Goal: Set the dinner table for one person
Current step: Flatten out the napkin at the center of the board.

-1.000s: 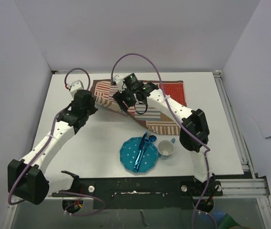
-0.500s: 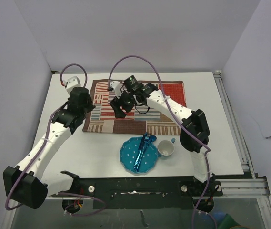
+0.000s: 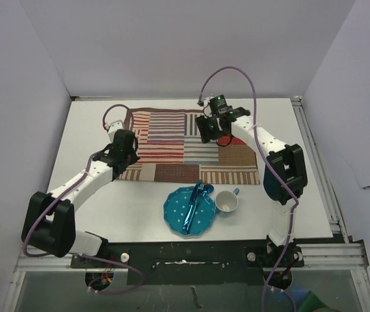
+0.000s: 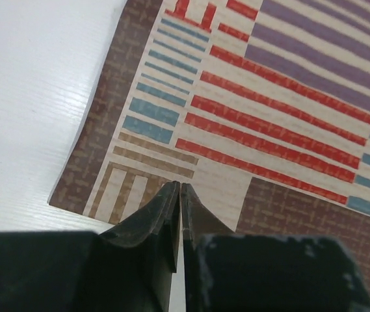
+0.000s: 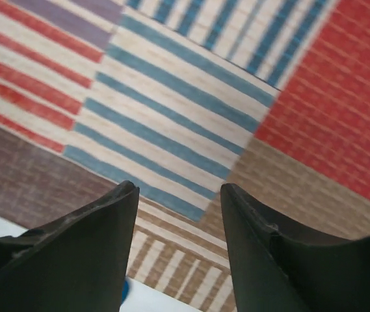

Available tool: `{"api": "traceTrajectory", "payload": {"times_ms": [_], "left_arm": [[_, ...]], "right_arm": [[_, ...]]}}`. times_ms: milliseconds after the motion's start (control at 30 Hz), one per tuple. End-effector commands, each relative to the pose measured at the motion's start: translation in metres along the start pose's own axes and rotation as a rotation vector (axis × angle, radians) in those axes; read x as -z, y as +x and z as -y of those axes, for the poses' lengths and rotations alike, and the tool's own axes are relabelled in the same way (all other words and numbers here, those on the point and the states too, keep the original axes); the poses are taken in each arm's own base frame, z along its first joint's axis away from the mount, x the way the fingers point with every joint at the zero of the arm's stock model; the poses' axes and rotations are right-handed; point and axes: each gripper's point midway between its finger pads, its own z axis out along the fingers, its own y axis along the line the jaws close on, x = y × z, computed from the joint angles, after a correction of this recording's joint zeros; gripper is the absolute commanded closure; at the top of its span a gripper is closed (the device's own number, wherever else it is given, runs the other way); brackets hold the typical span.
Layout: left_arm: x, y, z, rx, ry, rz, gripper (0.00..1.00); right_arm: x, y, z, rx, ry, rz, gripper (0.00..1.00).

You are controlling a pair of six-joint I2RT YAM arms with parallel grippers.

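Mat (image 3: pixel 191 146) lies flat on the dinner table (image 3: pixel 87 123), white top showing all round it. Left gripper (image 4: pixel 177 187) hangs over the mat's near-left corner, fingers (image 4: pixel 155 211) pressed together w/ barely a slit btwn them, tips clear of the mat, no cloth caught. Right gripper (image 5: pixel 178 190) hangs over the mat's right half, above the blue-striped patch next to the red one, fingers (image 5: pixel 100 221) spread wide, nothing btwn them. Just off the mat's near edge, approx mid-way along: blue dotted plate (image 3: pixel 175 218) w/ blue cutlery (image 3: pixel 194 201) laid across it, tips reaching the mat's edge. Cup (image 3: pixel 227 203) sits right beside the plate, on its right, also just off the mat
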Motion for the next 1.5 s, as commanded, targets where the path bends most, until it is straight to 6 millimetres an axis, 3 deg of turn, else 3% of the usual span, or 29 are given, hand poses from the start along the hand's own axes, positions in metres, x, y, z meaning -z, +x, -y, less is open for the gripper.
{"api": "traceTrajectory", "payload": {"times_ms": [0, 233, 467, 767, 1133, 1300, 1467], "left_arm": [[-0.019, 0.001, 0.021, 0.032, 0.067, 0.021, 0.95], [-0.037, 0.023, 0.014, 0.000, 0.028, -0.010, 0.97], [-0.055, 0.039, 0.011, -0.033, -0.002, -0.049, 0.98], [-0.082, 0.050, 0.014, -0.060, -0.020, -0.074, 0.99], [-0.109, 0.089, 0.017, -0.027, -0.002, -0.155, 1.00], [-0.110, 0.109, 0.021, -0.047, -0.004, -0.193, 1.00], [-0.103, 0.116, 0.033, -0.073, 0.014, -0.195, 1.00]], "right_arm": [[0.039, -0.013, 0.036, -0.154, 0.162, 0.086, 0.51], [0.027, 0.042, 0.059, -0.305, 0.205, 0.019, 0.99], [0.010, 0.085, 0.071, -0.372, 0.229, -0.067, 1.00], [-0.003, 0.109, 0.089, -0.422, 0.272, -0.124, 1.00], [-0.031, 0.118, 0.120, -0.454, 0.275, -0.167, 1.00], [-0.045, 0.102, 0.138, -0.464, 0.255, -0.145, 1.00], [-0.054, 0.085, 0.153, -0.440, 0.243, -0.132, 1.00]]}}
